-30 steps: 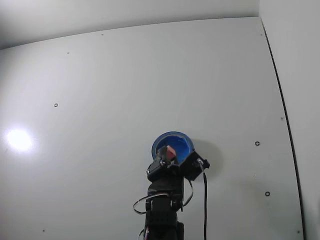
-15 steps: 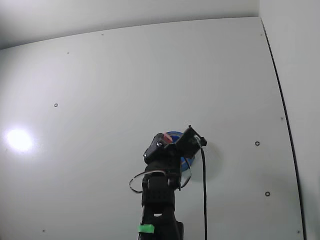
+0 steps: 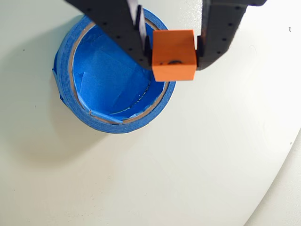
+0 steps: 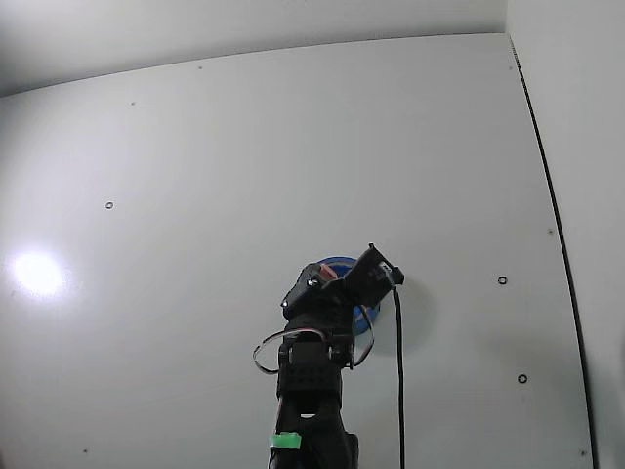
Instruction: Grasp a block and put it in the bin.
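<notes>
While the arm point(image 4: 311, 391) rises from the bottom edge of the fixed view and bends forward over the bin point(image 4: 344, 266), its black body hides most of that bin, and only a blue arc of the rim shows above and beside the wrist. In the wrist view the tool point(image 3: 173, 47) comes in from the top edge, and its two black fingers point(image 3: 123, 29) are pressed against the left and right faces of the block point(image 3: 173, 55), so the tool is closed on the block. The block looks orange in this view, a plain cube with a small dark spot on its front face. It hangs over the right part of the bin's rim point(image 3: 123, 126), partly above the inside of the bin and partly above the rim; it does not touch the bin's floor. The bin is round and bright blue, with a wrinkled blue lining inside, and it stands on the white surface point(image 3: 188, 169).
</notes>
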You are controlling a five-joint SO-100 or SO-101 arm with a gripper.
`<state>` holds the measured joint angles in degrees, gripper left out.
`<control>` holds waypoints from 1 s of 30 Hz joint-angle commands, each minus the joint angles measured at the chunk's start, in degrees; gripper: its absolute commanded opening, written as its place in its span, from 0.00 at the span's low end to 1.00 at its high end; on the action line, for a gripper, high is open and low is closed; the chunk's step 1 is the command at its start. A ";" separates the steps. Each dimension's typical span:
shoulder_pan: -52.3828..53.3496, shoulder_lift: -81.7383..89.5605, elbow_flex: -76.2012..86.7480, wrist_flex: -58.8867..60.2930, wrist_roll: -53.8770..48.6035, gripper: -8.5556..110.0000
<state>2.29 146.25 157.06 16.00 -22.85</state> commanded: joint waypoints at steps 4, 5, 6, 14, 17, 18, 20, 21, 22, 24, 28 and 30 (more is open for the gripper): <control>0.35 0.97 -2.72 -1.76 -0.53 0.19; 0.35 1.05 -2.72 -1.76 -0.53 0.19; 0.35 1.05 -2.72 -1.76 -0.53 0.19; 0.26 1.23 -2.72 -1.76 0.44 0.08; 0.44 4.13 -3.43 -1.67 3.87 0.07; 0.88 6.59 -3.43 -1.49 6.24 0.08; 2.46 13.71 -2.99 -1.05 12.66 0.09; 3.43 18.02 -2.81 -1.05 16.26 0.09; 4.57 22.59 -2.81 -1.05 20.04 0.09; 6.59 32.26 -2.81 -0.97 27.51 0.09; 9.67 48.43 -2.99 -0.88 38.58 0.10; 10.99 47.55 -2.90 -0.88 40.52 0.10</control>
<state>10.46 183.34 156.97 16.00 9.23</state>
